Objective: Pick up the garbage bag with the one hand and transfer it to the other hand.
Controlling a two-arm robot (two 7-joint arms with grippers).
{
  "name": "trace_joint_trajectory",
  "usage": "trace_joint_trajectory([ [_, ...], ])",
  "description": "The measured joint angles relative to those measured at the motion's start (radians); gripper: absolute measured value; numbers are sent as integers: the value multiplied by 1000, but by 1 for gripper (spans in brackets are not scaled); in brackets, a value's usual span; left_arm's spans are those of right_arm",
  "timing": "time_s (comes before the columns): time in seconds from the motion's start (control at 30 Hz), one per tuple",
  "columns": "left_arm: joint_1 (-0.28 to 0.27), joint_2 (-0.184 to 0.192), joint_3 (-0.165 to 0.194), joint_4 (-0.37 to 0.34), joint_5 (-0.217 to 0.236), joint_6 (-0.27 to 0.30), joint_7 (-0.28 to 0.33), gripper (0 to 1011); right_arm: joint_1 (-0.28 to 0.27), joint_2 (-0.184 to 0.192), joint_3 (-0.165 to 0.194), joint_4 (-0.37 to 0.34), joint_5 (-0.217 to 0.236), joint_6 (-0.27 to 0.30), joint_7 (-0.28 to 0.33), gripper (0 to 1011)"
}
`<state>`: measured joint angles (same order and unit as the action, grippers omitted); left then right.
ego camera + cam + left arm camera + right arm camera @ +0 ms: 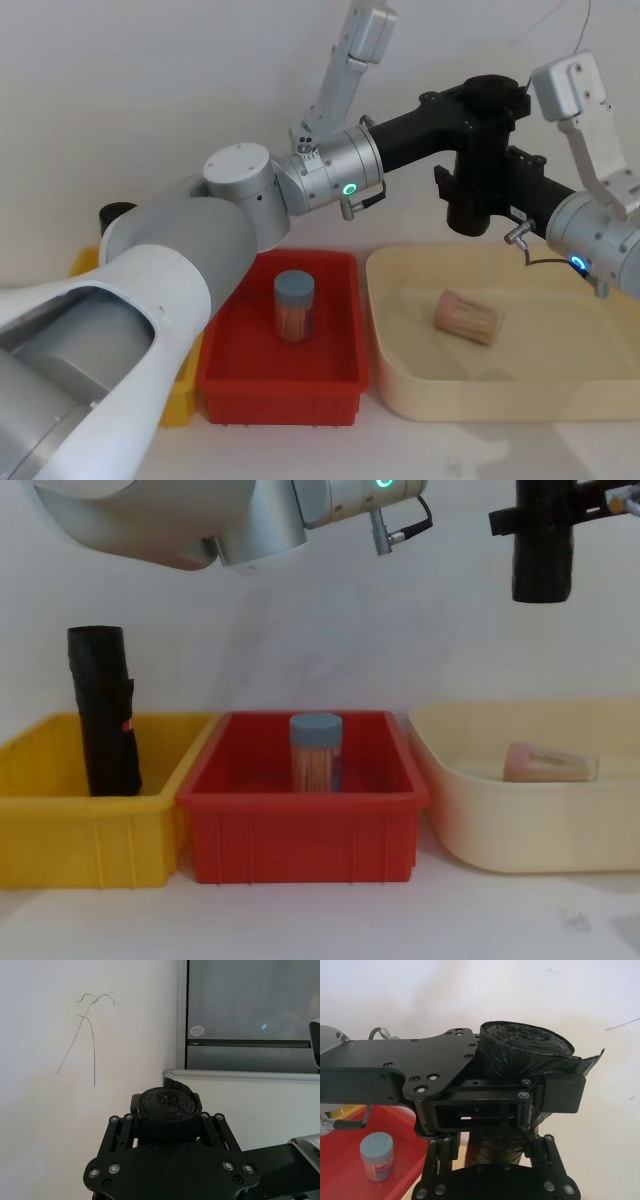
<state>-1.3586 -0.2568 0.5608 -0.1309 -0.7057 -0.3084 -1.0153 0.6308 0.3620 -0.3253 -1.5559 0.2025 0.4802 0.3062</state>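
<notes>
Both pincers grip the garbage bag (480, 165) upright; no label readable.

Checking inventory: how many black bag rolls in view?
2. One roll is held in the air between the two grippers, above the cream tub. The other roll stands upright in the yellow bin.

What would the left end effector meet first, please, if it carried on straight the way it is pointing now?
Nothing new: the left end effector already has the black garbage bag roll between its fingers, held high above the cream tub. Straight beyond looks like just the wall.
</notes>
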Motion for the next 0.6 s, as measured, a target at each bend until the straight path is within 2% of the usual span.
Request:
trace_joint_trajectory([
  [0.03,0,0,0,0,0,0,0,529,2,-1,-1,2,-1,-1,-1,669],
  [0.23,0,0,0,0,0,0,0,529,6,-4,-5,8,-5,-4,-3,512],
  [0.6,0,0,0,1,0,0,0,529,10,-6,-9,14,-9,-7,-4,498],
])
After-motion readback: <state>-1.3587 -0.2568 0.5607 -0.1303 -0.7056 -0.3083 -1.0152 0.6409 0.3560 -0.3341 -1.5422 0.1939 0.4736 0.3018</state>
